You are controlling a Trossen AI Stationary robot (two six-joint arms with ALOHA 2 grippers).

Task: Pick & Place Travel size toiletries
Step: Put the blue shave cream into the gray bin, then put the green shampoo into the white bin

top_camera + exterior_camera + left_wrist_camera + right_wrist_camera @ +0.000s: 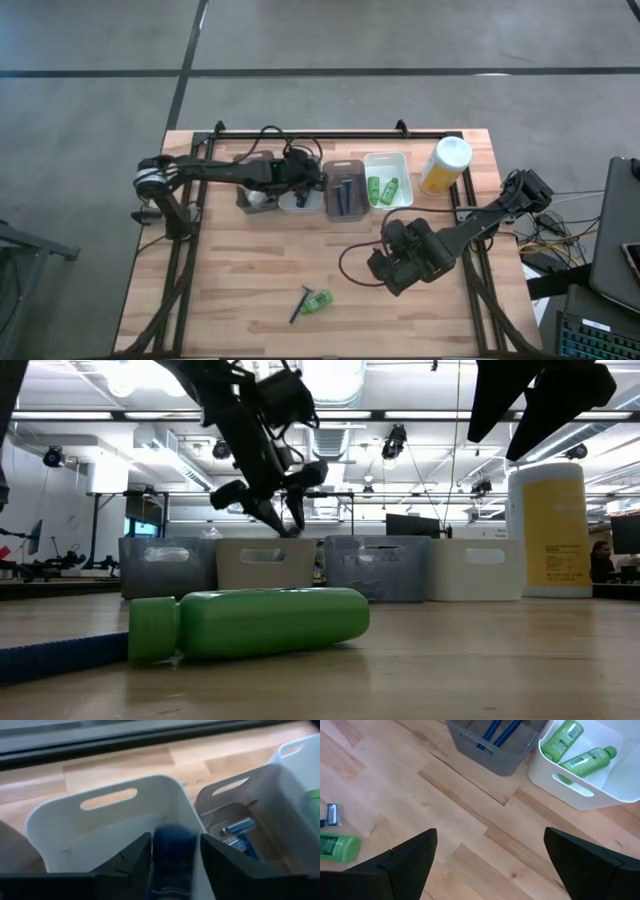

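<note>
My left gripper (300, 180) hangs over the white bin (60, 820) in the row of bins at the far side, opening around a small dark-blue tube (172, 850). My right gripper (392, 264) hovers open over bare table right of centre, touching nothing. A green mini bottle (319, 301) lies on its side near the near edge, with a dark-blue razor (300, 305) beside it. Two green bottles (577, 755) lie in the right white bin (385, 180). Blue razors (239, 827) lie in the grey bin (345, 190). My left gripper releases the dark-blue tube (172, 845) from between its two fingers (132, 862), which point down into the white bin. The tube is lifted clear, above the bin's floor. The blur hides which part of the tube the fingers are around.
A tall yellow canister (445, 165) with a white lid stands right of the bins. A brown bin (250, 192) at the row's left end holds something white. A black rail (330, 135) runs along the far edge. Bare wood lies between the bins and the near edge.
</note>
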